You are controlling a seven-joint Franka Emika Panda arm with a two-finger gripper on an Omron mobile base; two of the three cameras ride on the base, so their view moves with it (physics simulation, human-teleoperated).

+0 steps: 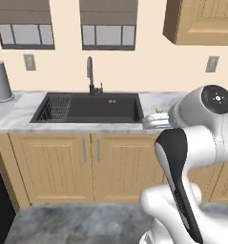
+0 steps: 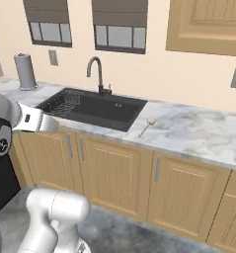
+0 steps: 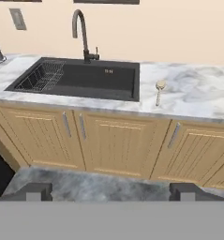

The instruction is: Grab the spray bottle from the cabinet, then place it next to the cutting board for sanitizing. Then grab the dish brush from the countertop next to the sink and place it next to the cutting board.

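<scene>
dish brush point(image 3: 159, 91) lies on your countertop point(image 3: 197, 96) just right of the sink point(image 3: 80, 77), well beyond your gripper point(image 3: 111, 191), whose fingers stand wide apart, holding nothing.

- Left base view looks forward and down from behind the arm, squarely at the sink point(image 1: 89, 107) and the marble worktop point(image 1: 20, 116); the arm blocks its lower right.
- Right base view faces the same run of worktop point(image 2: 198, 133) from further right, at a slant, with the sink point(image 2: 97, 106) left of centre and the dish brush point(image 2: 147, 125) in the open.
- Hand view looks level-to-downward from low and near, taking in the sink point(image 3: 80, 77), the dish brush point(image 3: 159, 90) and the cupboard doors below.
- All three share the sink and faucet.
</scene>
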